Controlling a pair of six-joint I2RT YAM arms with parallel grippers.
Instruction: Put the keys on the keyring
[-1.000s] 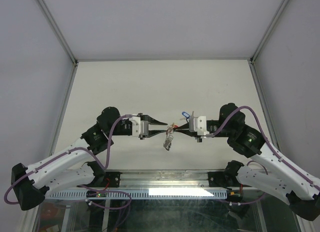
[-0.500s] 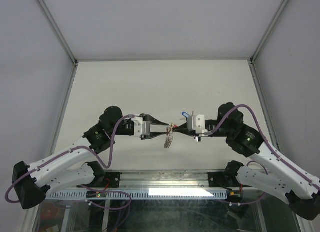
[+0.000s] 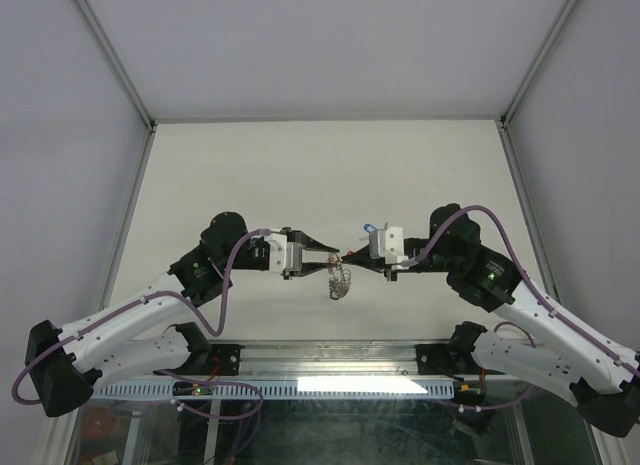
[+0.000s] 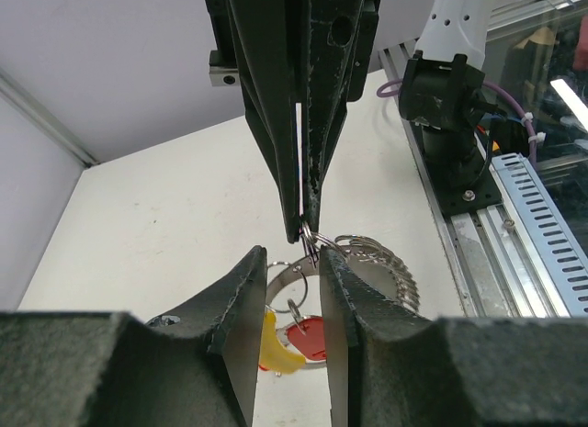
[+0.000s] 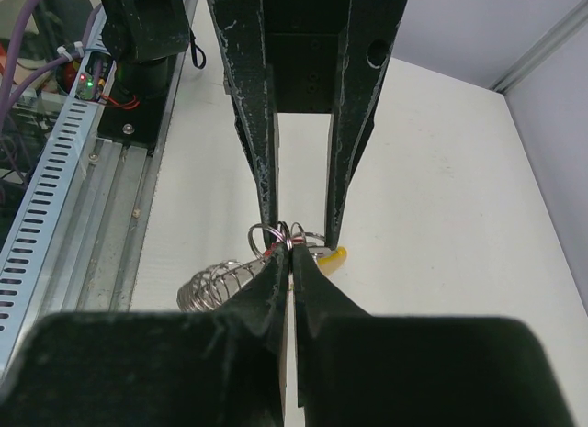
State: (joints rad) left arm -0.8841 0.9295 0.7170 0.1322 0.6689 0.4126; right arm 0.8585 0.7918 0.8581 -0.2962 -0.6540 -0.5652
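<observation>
The keyring point(image 4: 286, 279), a thin silvery hoop with a yellow section point(image 4: 275, 352), spans the gap between my left gripper's fingers, and the left gripper point(image 4: 292, 257) is partly open around it above the table. A key with a red tag point(image 4: 311, 339) hangs inside the hoop. My right gripper point(image 5: 292, 260) is shut on a small key loop point(image 5: 294, 236) right at the hoop, tip to tip with the left gripper point(image 3: 337, 258). A coil of silver loops point(image 4: 381, 257) hangs beside them. A blue-tagged key point(image 3: 371, 226) lies behind the right gripper point(image 3: 350, 256).
The white table point(image 3: 250, 175) is walled by grey panels, with a metal rail point(image 3: 330, 360) along the near edge. The right arm's base point(image 4: 450, 124) stands near that rail.
The right gripper has moved left, closing the gap until its tip meets the left gripper's fingers. The left arm has barely shifted, and the hanging coil swung slightly.
</observation>
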